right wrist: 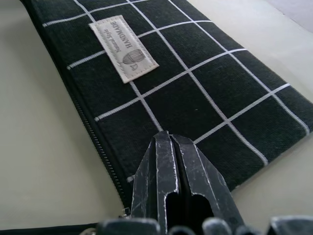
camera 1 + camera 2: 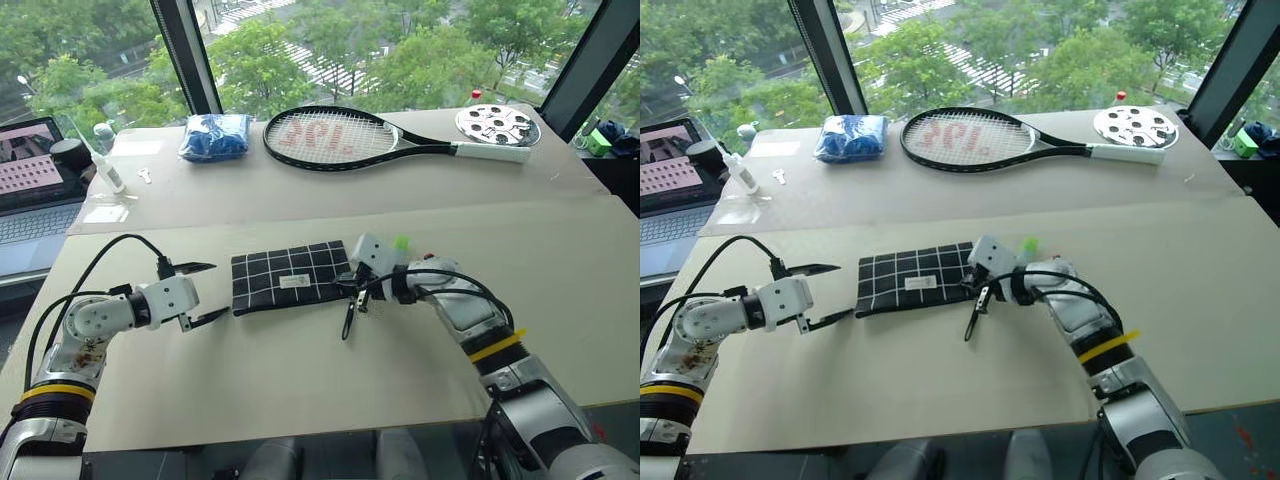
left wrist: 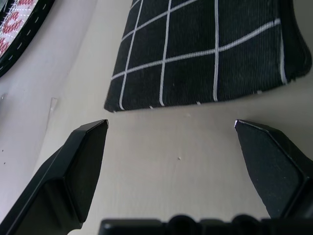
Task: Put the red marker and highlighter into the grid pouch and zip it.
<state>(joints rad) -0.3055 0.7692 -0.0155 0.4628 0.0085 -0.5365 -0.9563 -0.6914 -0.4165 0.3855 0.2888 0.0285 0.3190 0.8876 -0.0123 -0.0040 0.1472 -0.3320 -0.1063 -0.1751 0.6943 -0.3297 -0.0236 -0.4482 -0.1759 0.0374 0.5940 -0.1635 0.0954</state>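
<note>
One flat black grid pouch (image 2: 290,277), white-lined, small white label.

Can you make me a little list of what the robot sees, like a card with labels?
pouch: flat black fabric grid pouch with white lines and a small white label, lying on the pale table
left gripper: open, beside the pouch's end, not touching
right gripper: shut, at the pouch's zipper end
green cap: peeks out behind the right wrist
further back: black tennis racket, blue bundle
</note>
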